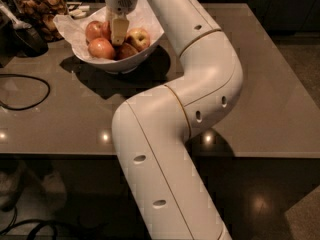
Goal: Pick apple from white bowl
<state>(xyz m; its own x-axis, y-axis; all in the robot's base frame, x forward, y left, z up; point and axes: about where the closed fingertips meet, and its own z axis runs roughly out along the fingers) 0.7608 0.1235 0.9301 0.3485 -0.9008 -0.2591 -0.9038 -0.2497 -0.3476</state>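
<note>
The white bowl stands at the table's far left, lined with crumpled white paper. It holds several apples: a deep red apple at the front left, another red one behind it, a darker one at the front, and a yellow-orange blushed apple at the right. My gripper reaches down into the bowl's middle, between the rear red apple and the blushed apple. What it touches is hidden.
A glass jar of brown snacks stands behind the bowl at the far left, with a dark utensil beside it. A black cable loops on the brown table at the left. My white arm crosses the table's middle.
</note>
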